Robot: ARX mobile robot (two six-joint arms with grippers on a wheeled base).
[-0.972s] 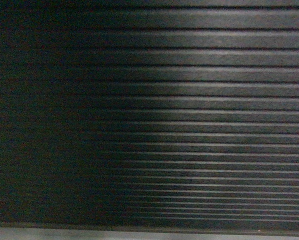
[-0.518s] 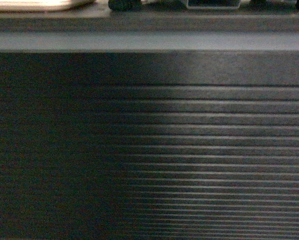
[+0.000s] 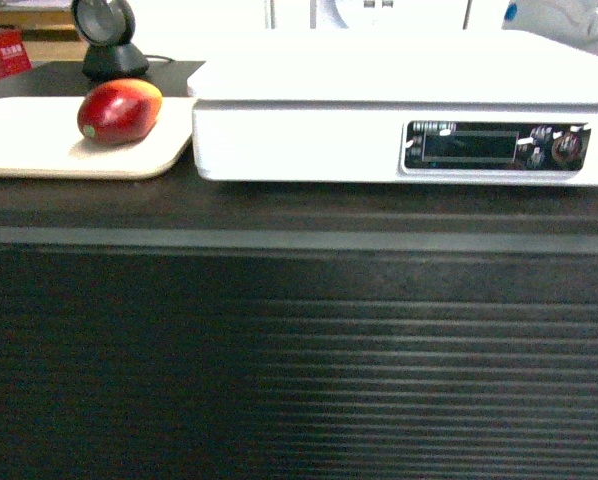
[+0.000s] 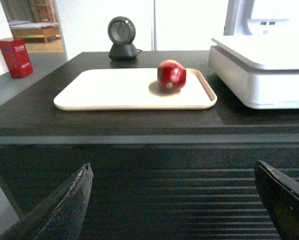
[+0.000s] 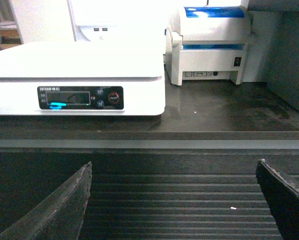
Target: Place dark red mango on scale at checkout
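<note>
— Whereas the head view a second ago held nothing but the ribbed front panel of the checkout desk (image 3: 299, 370), and half a second ago only caught the top edge with slivers of things on it, the view now sits higher: the whole desk top shows, with the dark red mango (image 3: 119, 111) and the scale (image 3: 399, 120) plainly on it.

— Where does the mango lie?

— On the beige tray (image 4: 134, 90), towards its right end, just beside the scale but not touching it. The scale's white platform carries nothing that I can see.

— And the claws?

— The left claw (image 4: 174, 200) is spread wide, its two dark fingers (image 4: 64, 210) standing at the bottom corners of its wrist view with only the ribbed panel between them; it grips nothing. The right claw (image 5: 174, 200) is spread just as wide and is likewise empty, facing the panel below the scale's black display strip (image 5: 79, 97).

— What is cut off or hard to read?

— Neither arm appears in the head view. The scale's right edge runs out of that view, and its top is washed out by glare, so the surface there is hard to judge. The display's characters are too blurred to read. Behind the tray stands a round black scanner (image 4: 122, 45), cropped at the top in the head view. A white printer with a blue lid (image 5: 212, 45) sits right of the scale.
</note>
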